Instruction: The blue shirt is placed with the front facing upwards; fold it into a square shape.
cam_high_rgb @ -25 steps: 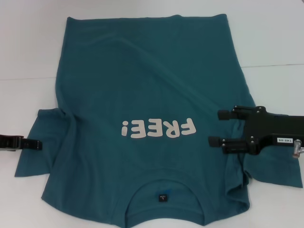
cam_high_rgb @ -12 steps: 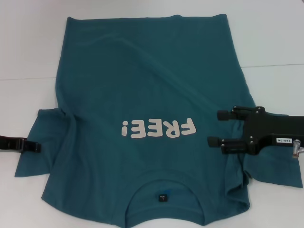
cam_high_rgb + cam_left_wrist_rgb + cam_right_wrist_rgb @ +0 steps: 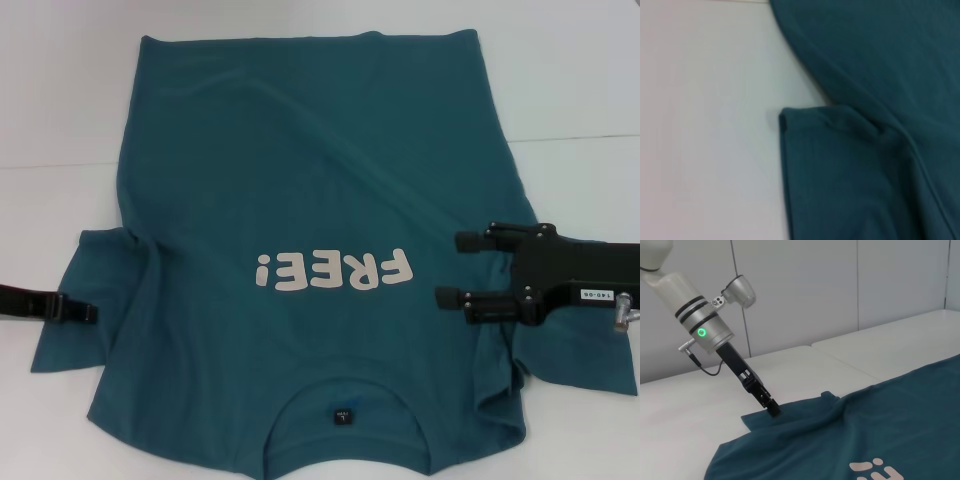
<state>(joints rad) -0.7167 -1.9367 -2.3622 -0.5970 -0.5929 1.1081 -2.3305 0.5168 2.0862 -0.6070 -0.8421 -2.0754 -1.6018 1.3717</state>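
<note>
Left end effector rests at the shirt's left sleeve edge, closure unclear; right end effector hovers open over the right sleeve; we judge the shirt, spread face-up on the desk, soft, light, best pinched at sleeve hems.

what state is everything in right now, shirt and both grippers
blue shirt: spread flat on the table, front up, FREE! lettering showing, not yet folded, sleeves rumpled
left gripper: at the edge of the shirt's left sleeve, low on the cloth
right gripper: open, fingers over the shirt's right side
</note>
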